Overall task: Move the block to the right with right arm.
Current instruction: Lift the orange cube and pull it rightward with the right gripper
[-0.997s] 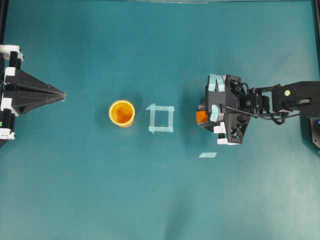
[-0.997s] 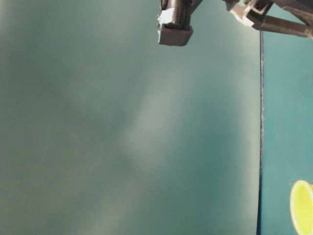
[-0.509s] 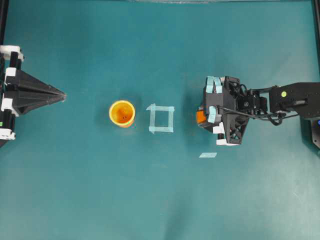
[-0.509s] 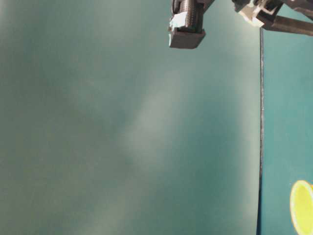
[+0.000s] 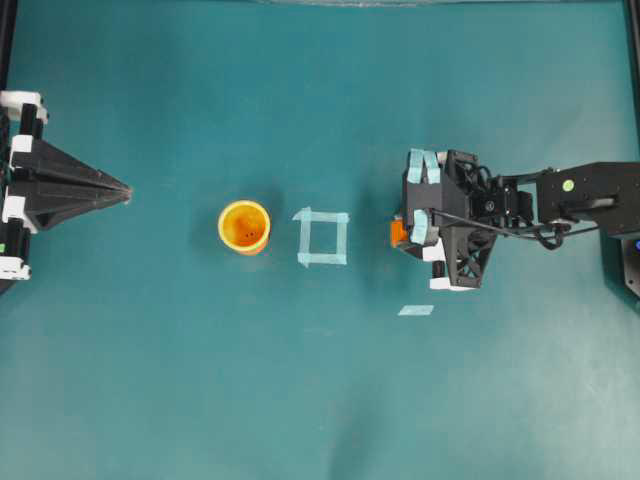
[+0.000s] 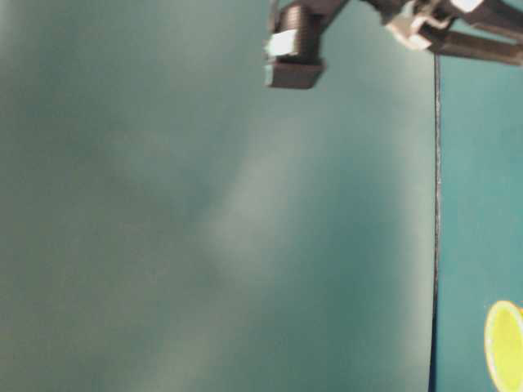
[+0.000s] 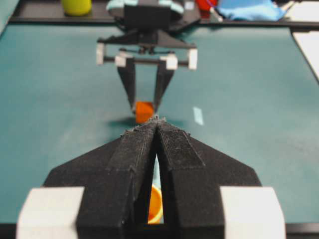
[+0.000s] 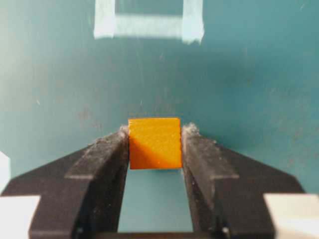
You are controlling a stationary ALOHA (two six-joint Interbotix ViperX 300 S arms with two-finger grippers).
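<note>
Here, the small orange cube block (image 8: 154, 143) sits between the two black pointed fingers (image 8: 102, 172) of the right gripper (image 8: 154, 144), both tips touching its side faces. It lies right of the pale tape square (image 5: 322, 237), toward the right edge of the teal worktop (image 5: 200, 380). A second earlier these jaws stood wider. The left gripper (image 7: 157, 124) is together at its tips, parked at the left edge. The round yellow-orange cup (image 5: 244, 226) is unchanged. No writing is legible.

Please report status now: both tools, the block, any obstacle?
Right tool shut on block. Left tool shut, holding nothing. Cup and tape square left of block, not in the way.
</note>
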